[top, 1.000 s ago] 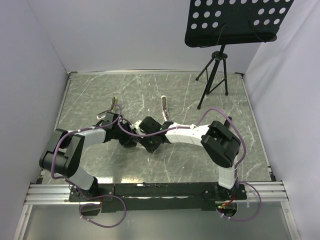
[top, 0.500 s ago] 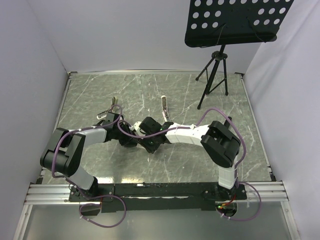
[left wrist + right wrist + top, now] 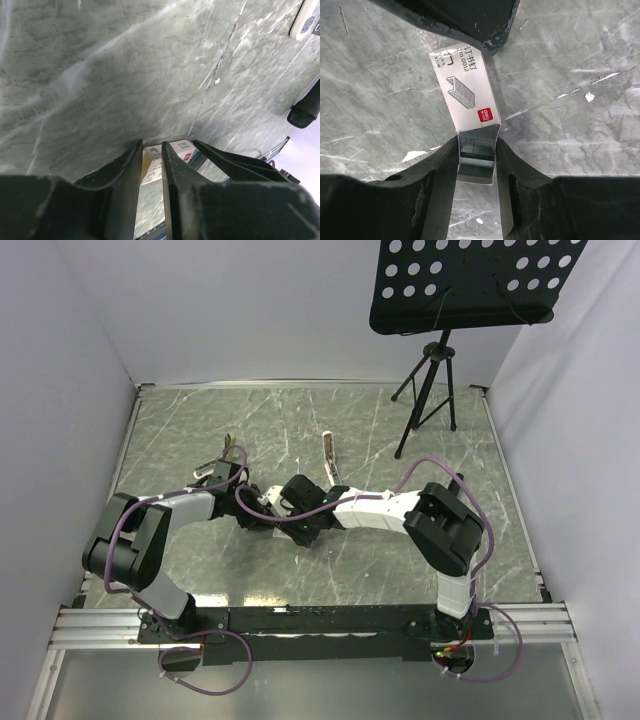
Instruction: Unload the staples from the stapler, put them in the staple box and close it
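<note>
- Your right claw (image 3: 477,146) is clamped on the open end of a small box (image 3: 467,85). One finger presses each side of it, low in the middle of the right wrist view.
- The box is pale, with a drawing of staples and a red square on its top face. It lies flat on the table (image 3: 400,440) and reaches up and left from those fingers.
- Your left claw (image 3: 152,148) meets the box from the far end, and one of its dark fingers covers that end at the top of the right wrist view.
- In the left wrist view its fingers stand a narrow gap apart with the box showing in the gap. You cannot tell from these views whether they grip it.
- From above, both claws meet tip to tip just left of the frame's centre.
- The stapler (image 3: 329,455) lies as a slim pale bar above centre, pointing up the frame, apart from both claws and near the right arm's wrist.
- A small greyish thing (image 3: 208,472) sits beside the left arm's wrist, too small to make out.
</note>
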You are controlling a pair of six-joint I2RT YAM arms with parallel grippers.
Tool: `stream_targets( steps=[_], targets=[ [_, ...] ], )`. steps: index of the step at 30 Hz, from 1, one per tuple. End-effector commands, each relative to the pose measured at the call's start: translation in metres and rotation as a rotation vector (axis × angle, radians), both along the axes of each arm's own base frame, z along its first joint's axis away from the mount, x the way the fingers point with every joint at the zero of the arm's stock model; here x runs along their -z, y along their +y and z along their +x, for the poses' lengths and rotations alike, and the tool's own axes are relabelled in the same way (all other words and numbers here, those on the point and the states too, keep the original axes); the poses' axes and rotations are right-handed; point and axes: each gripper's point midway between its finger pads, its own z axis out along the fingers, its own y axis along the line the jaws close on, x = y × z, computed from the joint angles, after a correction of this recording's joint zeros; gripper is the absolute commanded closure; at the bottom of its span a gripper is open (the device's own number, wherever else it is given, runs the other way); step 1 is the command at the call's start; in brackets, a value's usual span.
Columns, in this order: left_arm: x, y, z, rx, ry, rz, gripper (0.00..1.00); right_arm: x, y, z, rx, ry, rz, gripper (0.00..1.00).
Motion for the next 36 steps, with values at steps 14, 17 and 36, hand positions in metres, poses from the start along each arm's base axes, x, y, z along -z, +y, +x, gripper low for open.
stream_targets(
  steps=[14, 17, 36],
  targets=[
    [-0.005, -0.016, -0.006, 0.082, -0.022, -0.087, 0.77, -0.009, 0.010, -0.008, -0.116, 0.011, 0.075, 0.59],
    [-0.005, -0.015, -0.004, 0.087, -0.029, -0.078, 0.78, -0.009, 0.011, -0.011, -0.133, 0.013, 0.081, 0.59],
    [0.005, -0.010, -0.008, 0.079, -0.013, -0.033, 0.78, -0.004, 0.003, -0.002, -0.118, -0.043, 0.077, 0.57]
  ],
)
